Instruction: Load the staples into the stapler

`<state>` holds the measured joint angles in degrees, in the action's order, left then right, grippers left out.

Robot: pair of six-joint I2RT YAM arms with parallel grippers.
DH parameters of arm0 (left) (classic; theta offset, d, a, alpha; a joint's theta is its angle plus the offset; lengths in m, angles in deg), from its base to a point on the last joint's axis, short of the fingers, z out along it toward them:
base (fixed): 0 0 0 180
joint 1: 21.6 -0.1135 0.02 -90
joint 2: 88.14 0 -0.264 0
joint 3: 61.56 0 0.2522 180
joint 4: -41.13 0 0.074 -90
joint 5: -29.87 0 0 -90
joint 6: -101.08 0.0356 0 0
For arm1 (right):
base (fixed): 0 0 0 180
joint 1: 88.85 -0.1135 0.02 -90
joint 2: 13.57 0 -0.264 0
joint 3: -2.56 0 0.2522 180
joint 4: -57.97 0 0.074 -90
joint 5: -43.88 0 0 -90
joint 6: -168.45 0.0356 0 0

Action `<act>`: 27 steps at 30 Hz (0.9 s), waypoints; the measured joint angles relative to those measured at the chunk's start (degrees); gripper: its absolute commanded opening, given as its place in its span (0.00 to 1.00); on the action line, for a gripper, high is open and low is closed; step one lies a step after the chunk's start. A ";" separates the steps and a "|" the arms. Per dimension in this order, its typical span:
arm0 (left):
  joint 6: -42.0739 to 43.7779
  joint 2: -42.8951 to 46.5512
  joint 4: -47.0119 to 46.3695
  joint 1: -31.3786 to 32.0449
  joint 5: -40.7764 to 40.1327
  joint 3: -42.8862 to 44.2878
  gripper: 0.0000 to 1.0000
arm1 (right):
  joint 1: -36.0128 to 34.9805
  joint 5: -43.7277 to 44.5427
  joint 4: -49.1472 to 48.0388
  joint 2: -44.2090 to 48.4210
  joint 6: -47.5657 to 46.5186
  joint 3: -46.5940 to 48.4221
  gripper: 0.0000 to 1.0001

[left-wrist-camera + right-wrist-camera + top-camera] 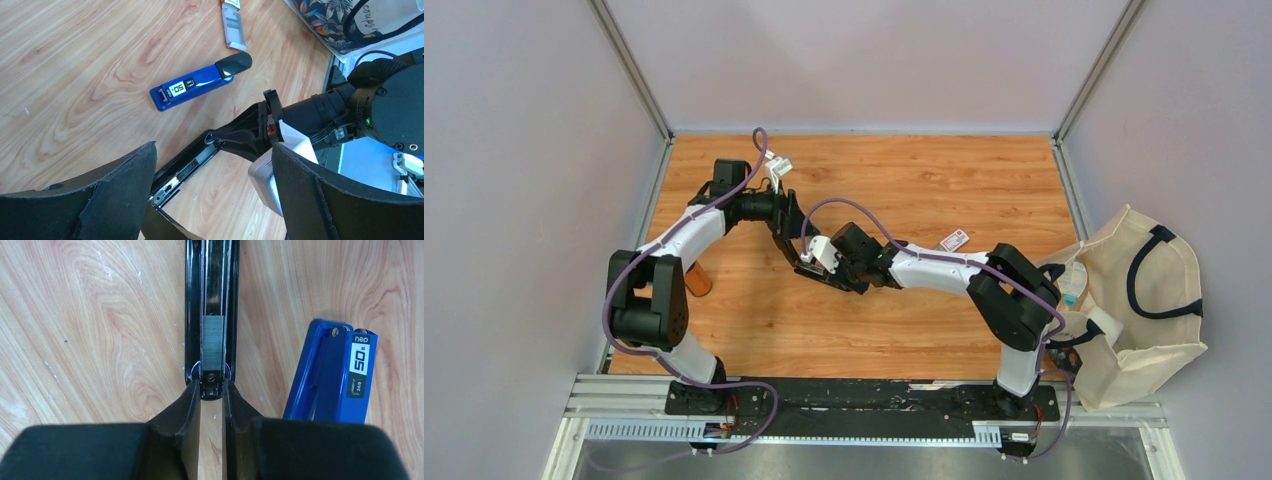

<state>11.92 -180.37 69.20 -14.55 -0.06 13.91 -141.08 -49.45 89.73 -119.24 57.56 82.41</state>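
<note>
Near the middle of the surface (pixel 924 180), a little toward the left edge, the black stapler (pixel 212 290) lies opened out with its channel facing up. From where I stand the staples (pixel 212 342) look seated: one grey strip in the channel, right at the end where the right gripper (pixel 211 386) has its jaws clamped on the stapler's tip. The left gripper (pixel 215 147) hovers over the other part with its jaws wide apart, holding nothing. I'd judge the loading nearly done, with closing the top left to do. Doing that well means a steady right-hand hold so the channel cannot swing. The left arm should bring the top down slowly, in line with the channel, so the strip isn't jolted askew. Crowding is the risk, since both wrists meet over one small thing. A blue stapler (pixel 330 375) lies just beside the black one, close enough to be nudged. The staple box (pixel 954 240) sits toward the right edge, and a cloth bag (pixel 1164 350) slumps beyond the near right corner
</note>
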 measured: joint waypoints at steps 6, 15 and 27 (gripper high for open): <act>-0.52 0.00 0.04 0.31 2.89 -0.17 0.93 | -0.24 0.13 -0.11 0.00 -1.22 -0.02 0.03; -0.76 0.00 -0.55 0.74 4.37 -0.17 0.93 | -0.37 0.26 -0.09 -0.04 -1.81 0.00 0.03; -4.74 1.27 -6.97 2.62 6.36 -2.80 0.93 | -0.63 0.61 -0.15 -0.39 -2.51 0.42 0.03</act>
<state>7.18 -179.10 62.22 -11.93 6.30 11.11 -141.71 -48.84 89.58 -119.63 55.05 82.82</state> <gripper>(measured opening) 0.929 0.174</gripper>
